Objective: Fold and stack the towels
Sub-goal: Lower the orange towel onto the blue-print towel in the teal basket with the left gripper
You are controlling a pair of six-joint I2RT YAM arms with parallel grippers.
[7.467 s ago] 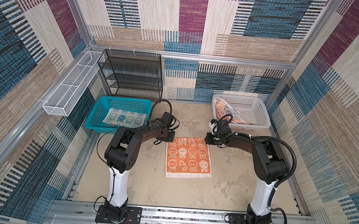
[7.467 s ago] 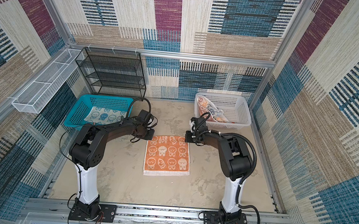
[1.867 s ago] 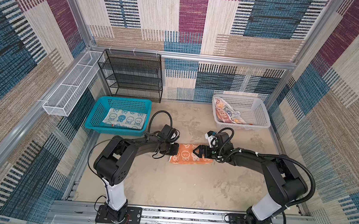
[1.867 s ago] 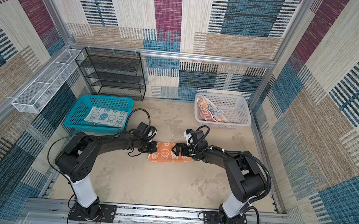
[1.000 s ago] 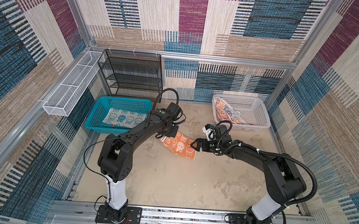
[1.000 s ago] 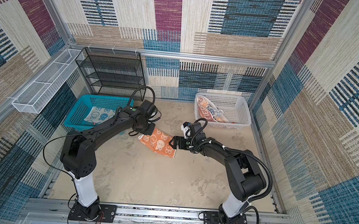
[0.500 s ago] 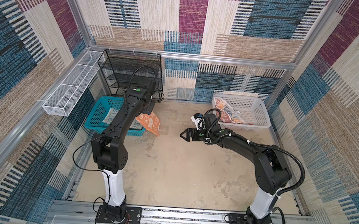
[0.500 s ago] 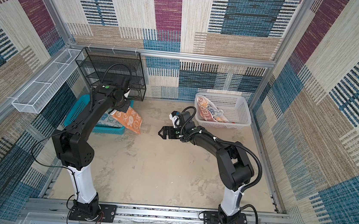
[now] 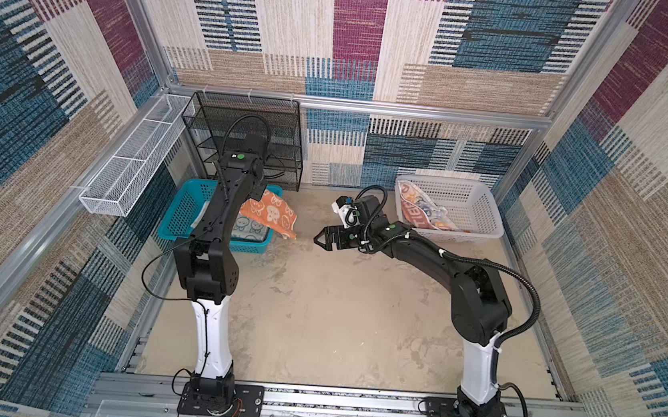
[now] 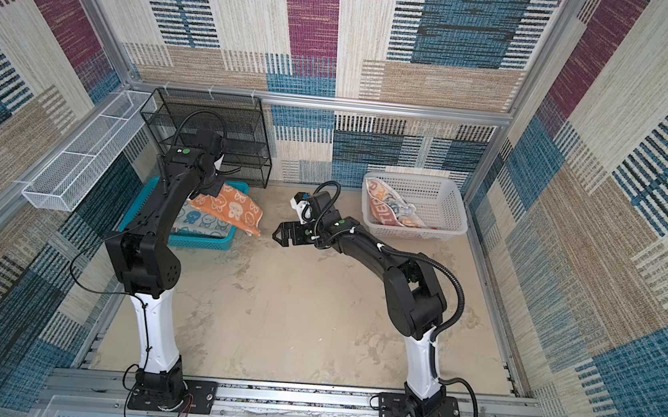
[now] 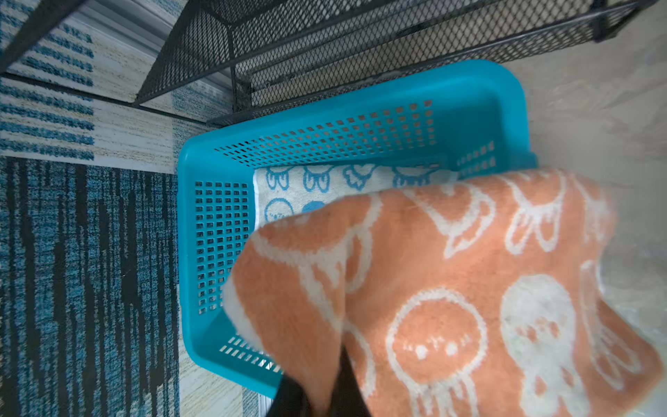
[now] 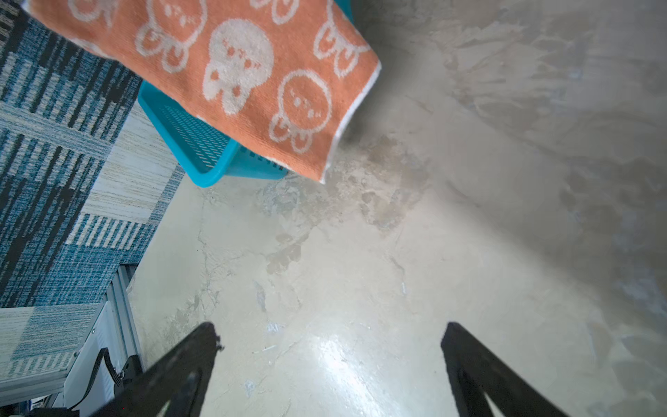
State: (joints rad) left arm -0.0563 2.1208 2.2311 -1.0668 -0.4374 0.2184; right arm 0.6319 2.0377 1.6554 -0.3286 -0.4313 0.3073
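Orange terry towel with white rabbit faces (image 9: 269, 213) hangs from the left gripper (image 11: 319, 393), clamped tight, over the teal plastic basket (image 9: 181, 211) holding 1 pale blue-rabbit towel (image 11: 325, 187). The right gripper (image 9: 321, 238) gapes wide, empty. The whitish lettered towel (image 9: 419, 213) lies crumpled in the white basket (image 9: 473, 214).

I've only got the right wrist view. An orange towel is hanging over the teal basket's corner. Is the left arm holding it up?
Observer: Yes. The left gripper is shut on one edge of the orange towel, as the left wrist view shows.
Operator: Is anything inside the teal basket?
Observer: The pale towel with blue rabbit faces lies flat in the teal basket.
Operator: Where's the third towel?
Observer: The whitish lettered towel sits crumpled in the white basket by the back wall, on the right in both top views.
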